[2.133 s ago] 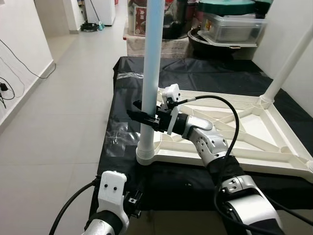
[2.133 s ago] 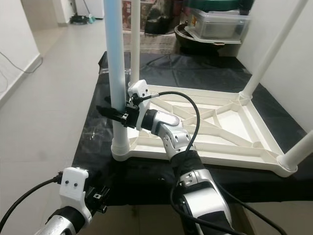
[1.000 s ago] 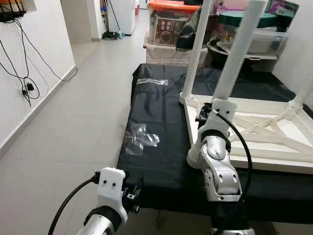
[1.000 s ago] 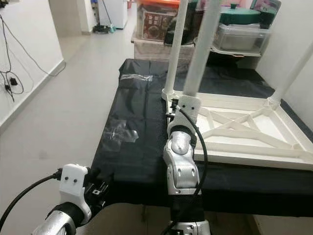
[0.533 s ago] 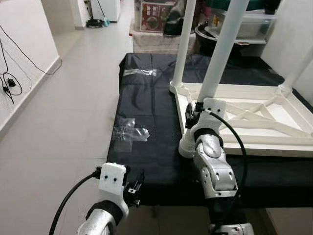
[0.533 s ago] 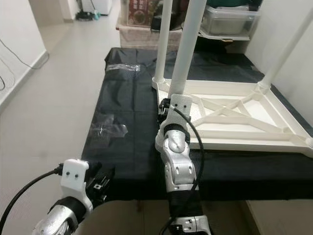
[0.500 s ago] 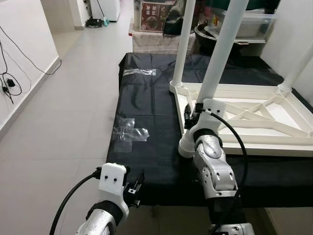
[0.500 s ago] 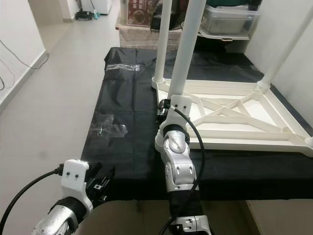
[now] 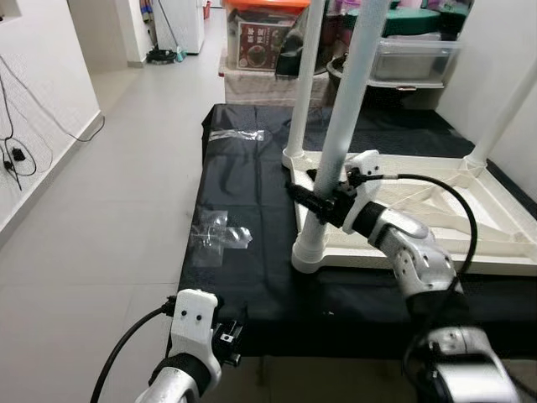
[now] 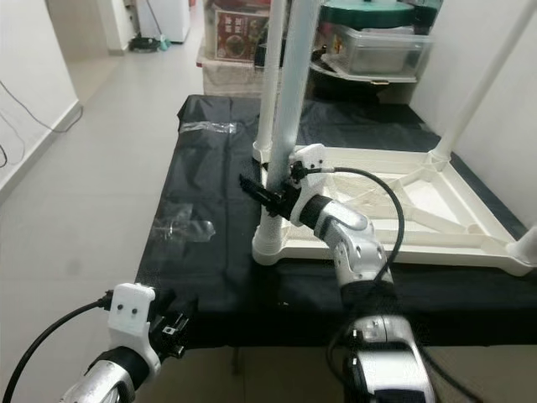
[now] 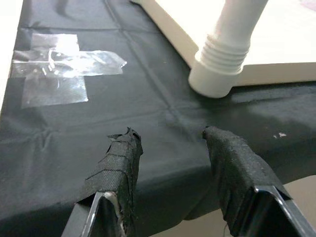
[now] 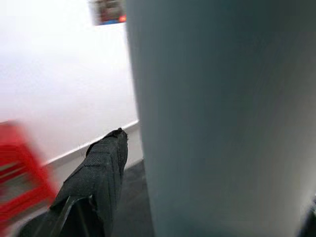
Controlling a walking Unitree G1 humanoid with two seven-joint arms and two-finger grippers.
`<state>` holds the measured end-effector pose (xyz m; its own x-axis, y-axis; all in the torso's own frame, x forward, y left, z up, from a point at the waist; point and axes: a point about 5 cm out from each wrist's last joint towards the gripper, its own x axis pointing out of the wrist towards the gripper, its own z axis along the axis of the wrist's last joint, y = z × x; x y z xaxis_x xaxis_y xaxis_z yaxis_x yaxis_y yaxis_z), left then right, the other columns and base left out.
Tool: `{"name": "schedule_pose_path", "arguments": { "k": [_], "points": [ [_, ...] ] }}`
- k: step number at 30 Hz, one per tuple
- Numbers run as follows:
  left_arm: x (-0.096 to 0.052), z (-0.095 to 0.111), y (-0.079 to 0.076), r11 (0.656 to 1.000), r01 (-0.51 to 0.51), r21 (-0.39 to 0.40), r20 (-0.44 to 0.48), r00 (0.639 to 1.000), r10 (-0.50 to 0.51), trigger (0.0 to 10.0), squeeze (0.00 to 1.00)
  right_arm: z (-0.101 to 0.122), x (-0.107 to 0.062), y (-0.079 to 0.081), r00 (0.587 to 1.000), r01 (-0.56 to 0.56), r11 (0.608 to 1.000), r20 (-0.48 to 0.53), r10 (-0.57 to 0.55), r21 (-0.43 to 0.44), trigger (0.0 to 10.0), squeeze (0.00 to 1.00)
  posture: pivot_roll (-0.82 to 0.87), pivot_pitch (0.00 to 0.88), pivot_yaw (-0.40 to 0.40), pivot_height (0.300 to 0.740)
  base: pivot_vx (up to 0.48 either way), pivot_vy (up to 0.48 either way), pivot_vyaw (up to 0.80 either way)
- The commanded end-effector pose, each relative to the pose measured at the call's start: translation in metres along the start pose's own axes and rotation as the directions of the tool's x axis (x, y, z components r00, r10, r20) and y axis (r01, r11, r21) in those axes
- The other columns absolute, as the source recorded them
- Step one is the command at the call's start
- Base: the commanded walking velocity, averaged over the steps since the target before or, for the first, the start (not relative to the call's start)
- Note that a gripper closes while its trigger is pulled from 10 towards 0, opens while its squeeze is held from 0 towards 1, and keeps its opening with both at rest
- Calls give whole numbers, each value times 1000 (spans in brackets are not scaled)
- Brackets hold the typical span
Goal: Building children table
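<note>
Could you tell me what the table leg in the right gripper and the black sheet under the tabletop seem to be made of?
The table leg in the right gripper looks like smooth white moulded plastic, with a ribbed collar at its base. The black sheet looks like thin matte plastic or fabric: it creases and drapes over the edge, though which it is stays open.

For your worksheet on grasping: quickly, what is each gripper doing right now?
Left gripper: open, holding nothing, low by the black cloth's edge.
Right gripper: open around the near table leg.
</note>
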<state>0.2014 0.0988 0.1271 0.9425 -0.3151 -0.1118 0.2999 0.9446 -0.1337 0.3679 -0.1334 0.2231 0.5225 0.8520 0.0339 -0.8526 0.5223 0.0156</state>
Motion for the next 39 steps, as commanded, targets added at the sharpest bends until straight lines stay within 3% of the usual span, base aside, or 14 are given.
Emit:
{"name": "schedule_pose_path", "arguments": {
  "k": [1, 6, 8, 9, 16, 22, 24, 26, 27, 29, 35, 37, 38, 39],
  "points": [
    [0, -4, -1, 1000, 2, -2, -9, 1000, -2, 10000, 0, -3, 19, 17, 976, -214, 977, -27, 214, 10, 10000, 0, 112, 0, -91, 740, 0, 0, 0],
    [0, -4, -1, 1000, 0, 1, -6, 1000, 0, 10000, 0, -6, 30, 30, 916, -394, 919, -72, 394, 4, 10000, 0, 118, 0, -95, 740, 0, 0, 0],
    [0, -3, -2, 1000, 2, 3, -3, 1000, -2, 10000, 0, -7, 37, 35, 893, -446, 895, -61, 447, 15, 8157, 0, 135, 6, -107, 740, 0, 0, 0],
    [0, -3, -3, 1000, 2, 4, -2, 1000, -2, 10000, 0, -7, 39, 37, 888, -456, 890, -47, 457, 27, 0, 0, 137, 8, -109, 740, 0, 0, 0],
    [0, -2, -2, 1000, 1, 6, 1, 1000, -1, 10000, 0, -13, 44, 31, 940, -339, 939, -8, 340, 50, 0, 0, 132, 13, -102, 740, 0, 0, 0],
    [1, -2, -1, 1000, 4, 7, 0, 1000, -4, 10000, 0, -19, 36, 4, 985, 170, 985, 26, -170, 0, 0, 0, 120, 11, -91, 740, 0, 0, 0],
    [1, -3, -1, 1000, 6, 8, 0, 1000, -6, 10000, 0, -23, 25, -8, 906, 422, 907, 33, -422, 3, 0, 0, 112, 10, -84, 740, 0, 0, 0],
    [2, -3, 0, 1000, 11, 7, 0, 1000, -11, 10000, 0, -35, -7, -16, 602, 798, 602, 9, -798, -21, 0, 0, 95, 9, -71, 740, 0, 0, 0],
    [2, -3, 0, 1000, 11, 7, 0, 1000, -11, 10000, 0, -35, -7, -16, 602, 798, 602, 9, -798, -21, 0, 0, 95, 9, -71, 740, 0, 0, 0],
    [5, -2, 0, 1000, 15, 6, 3, 1000, -15, 10000, 0, -44, -25, -6, 413, 910, 413, -11, -911, -15, 0, 0, 99, 4, -72, 740, 0, 0, 0],
    [9, 0, -1, 1000, 25, 6, 9, 1000, -26, 10000, 0, -53, -17, 21, 289, 957, 287, -50, -956, 48, 0, 0, 94, 3, -61, 740, 0, 0, 0],
    [9, 0, -2, 999, 32, 4, 9, 999, -32, 10000, 0, -54, 2, 32, 356, 933, 352, -47, -933, 79, 1804, 0, 95, 4, -63, 740, 0, 0, 0],
    [9, 0, -2, 999, 33, 3, 9, 999, -33, 10000, 0, -54, 9, 35, 408, 910, 404, -21, -913, 96, 10000, 894, 100, 3, -69, 740, 0, 0, 0],
    [8, 1, -2, 999, 33, 3, 9, 999, -33, 10000, 0, -54, 14, 37, 458, 883, 455, 1, -889, 116, 10000, 1000, 101, 3, -70, 740, 0, 0, 0]
  ]
}}
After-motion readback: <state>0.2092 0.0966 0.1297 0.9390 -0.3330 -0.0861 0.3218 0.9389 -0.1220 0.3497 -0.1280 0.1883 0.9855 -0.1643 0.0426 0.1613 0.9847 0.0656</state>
